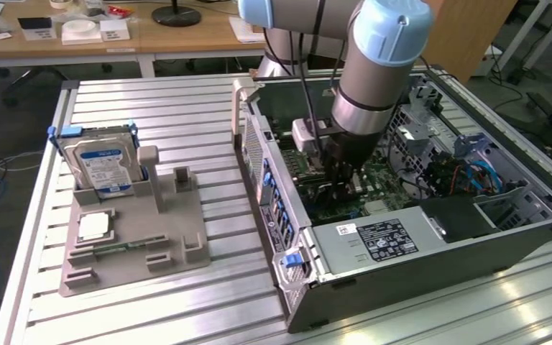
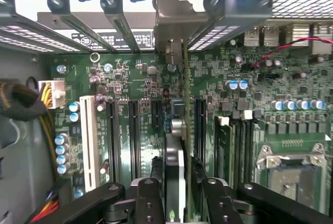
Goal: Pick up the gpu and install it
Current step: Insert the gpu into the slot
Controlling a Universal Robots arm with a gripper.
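The gpu (image 2: 176,130) shows edge-on in the wrist view. It stands upright in a motherboard slot, and its pale metal end bracket (image 2: 174,21) reaches up to the case's rear slot opening. My gripper (image 2: 176,187) straddles the card's near end. One dark finger (image 2: 155,182) stands on each side of the card, pressed against it, so the gripper is holding it. In the exterior view my gripper (image 1: 338,183) reaches down into the open computer case (image 1: 305,287), over the motherboard, and it hides the card.
A grey fixture (image 1: 132,237) on the slatted table holds a blue-labelled hard drive (image 1: 103,162) and a small silver CPU chip (image 1: 94,226). Inside the case are the power supply (image 1: 382,241), a cable bundle (image 2: 18,104), a white slot (image 2: 89,141), RAM slots and the CPU socket (image 2: 291,167).
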